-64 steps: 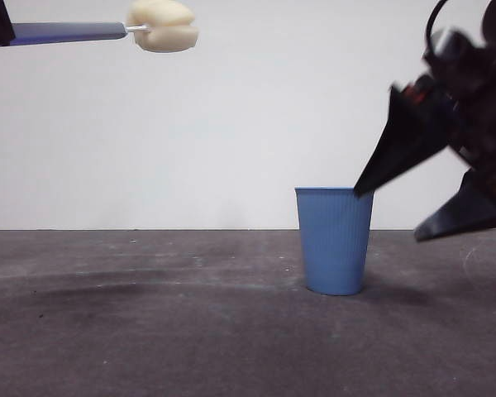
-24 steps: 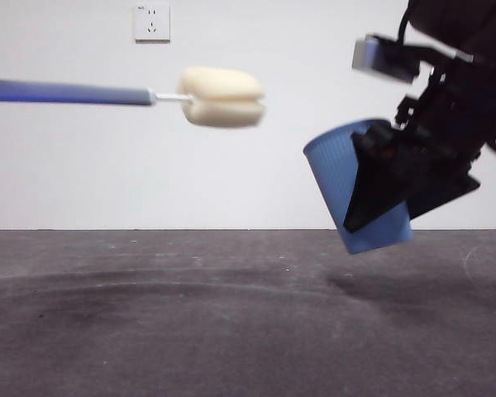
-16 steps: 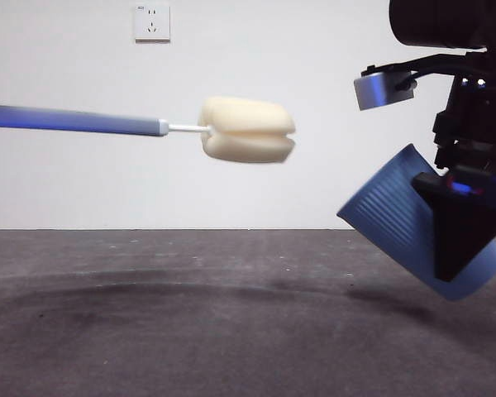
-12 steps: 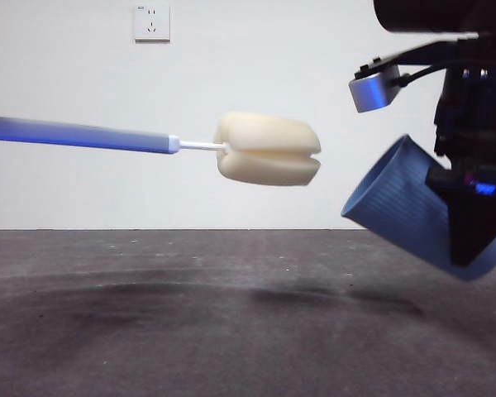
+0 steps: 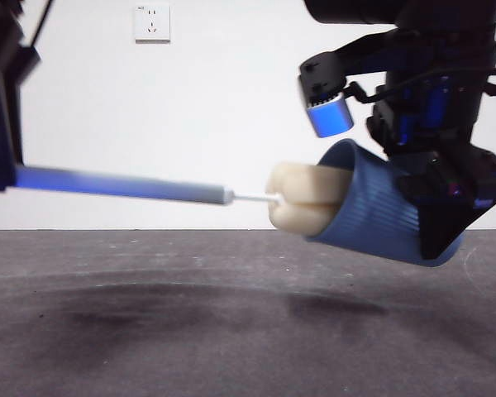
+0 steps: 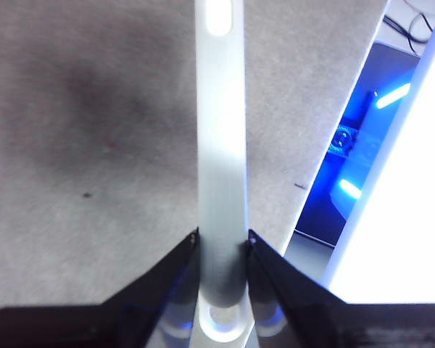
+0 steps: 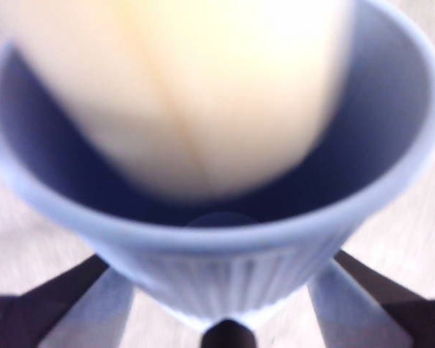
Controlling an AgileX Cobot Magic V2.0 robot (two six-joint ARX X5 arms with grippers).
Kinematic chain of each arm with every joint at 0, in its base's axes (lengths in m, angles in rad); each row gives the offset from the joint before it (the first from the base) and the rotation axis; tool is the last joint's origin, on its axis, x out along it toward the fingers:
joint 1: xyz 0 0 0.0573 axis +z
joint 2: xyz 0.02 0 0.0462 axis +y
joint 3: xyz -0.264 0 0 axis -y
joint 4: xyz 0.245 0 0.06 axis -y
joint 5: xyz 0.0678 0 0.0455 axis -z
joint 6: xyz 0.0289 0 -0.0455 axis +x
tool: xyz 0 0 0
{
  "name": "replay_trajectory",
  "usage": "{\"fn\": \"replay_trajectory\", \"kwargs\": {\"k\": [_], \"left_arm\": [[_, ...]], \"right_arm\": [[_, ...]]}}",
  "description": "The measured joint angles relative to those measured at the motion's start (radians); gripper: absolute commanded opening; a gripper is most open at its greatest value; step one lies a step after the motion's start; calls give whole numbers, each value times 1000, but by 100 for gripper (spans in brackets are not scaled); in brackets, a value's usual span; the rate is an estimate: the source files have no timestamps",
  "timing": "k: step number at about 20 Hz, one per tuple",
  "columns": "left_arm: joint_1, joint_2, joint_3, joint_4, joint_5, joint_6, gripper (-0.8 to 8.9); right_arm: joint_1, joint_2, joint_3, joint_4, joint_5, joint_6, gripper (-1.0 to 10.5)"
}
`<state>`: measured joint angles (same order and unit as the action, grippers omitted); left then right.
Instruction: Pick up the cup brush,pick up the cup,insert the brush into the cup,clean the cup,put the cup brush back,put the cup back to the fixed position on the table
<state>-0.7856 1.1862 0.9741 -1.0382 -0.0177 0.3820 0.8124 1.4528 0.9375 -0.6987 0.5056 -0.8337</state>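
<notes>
At right of the front frame, the right tool (image 5: 434, 211) pinched the cup (image 5: 380, 207), tilted above the tabletop (image 5: 190, 331). The left tool (image 6: 221, 243) clamped the cup brush (image 5: 149, 186) handle; its sponge sat partly inside the cup mouth. A wall socket (image 5: 152, 23) showed upper left.

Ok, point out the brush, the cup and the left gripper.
brush (image 5: 302, 203): front view, on the sponge head at the cup's mouth.
cup (image 5: 380, 211): front view, on its ribbed blue side.
left gripper (image 6: 222, 246): left wrist view, between the tips clamping the handle.
</notes>
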Motion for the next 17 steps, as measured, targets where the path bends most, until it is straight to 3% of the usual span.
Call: {"fn": "replay_trajectory", "kwargs": {"k": [8, 17], "left_arm": [[-63, 110, 0, 141, 66, -68, -9], [-32, 23, 0, -121, -2, -95, -8]], "right_arm": [[104, 31, 0, 16, 29, -46, -17], [131, 31, 0, 12, 72, -50, -17]]}}
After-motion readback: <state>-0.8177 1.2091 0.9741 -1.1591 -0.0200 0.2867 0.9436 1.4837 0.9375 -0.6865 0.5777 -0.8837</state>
